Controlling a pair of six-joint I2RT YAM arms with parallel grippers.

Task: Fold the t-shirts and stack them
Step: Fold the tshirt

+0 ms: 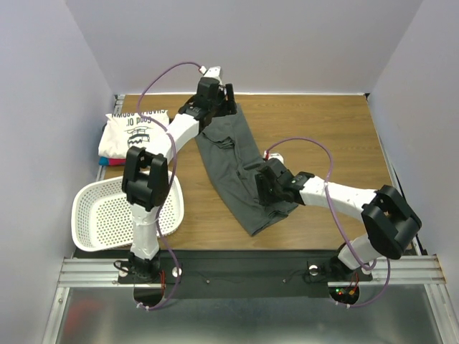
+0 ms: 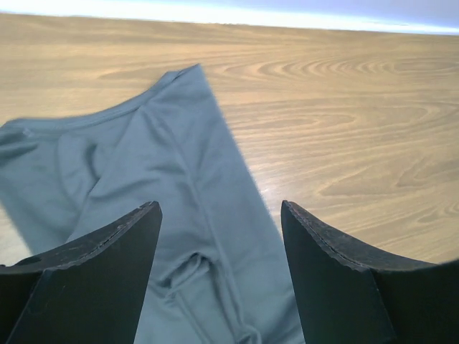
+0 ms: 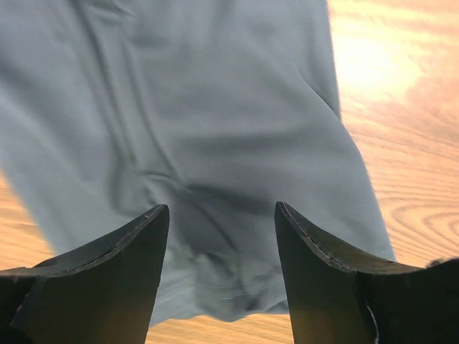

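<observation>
A dark charcoal-grey t-shirt [image 1: 233,161] lies as a long narrow strip running diagonally across the wooden table. My left gripper [image 1: 228,109] hovers open over its far end; in the left wrist view the grey cloth [image 2: 165,165] with a seam and a small pucker lies under the gap of that gripper [image 2: 221,208]. My right gripper [image 1: 259,188] stands open over the strip's near part, and the right wrist view shows the rumpled cloth [image 3: 201,107] beneath its gap [image 3: 222,208]. Neither gripper holds cloth. A white printed tee [image 1: 140,129] tops a folded stack at the far left.
Red and blue cloth edges [image 1: 109,159] show under the white tee in the stack. A white perforated basket [image 1: 97,188] sits at the near left beside the left arm. Bare wood [image 1: 323,136] stretches right of the grey shirt. Walls close in the table on three sides.
</observation>
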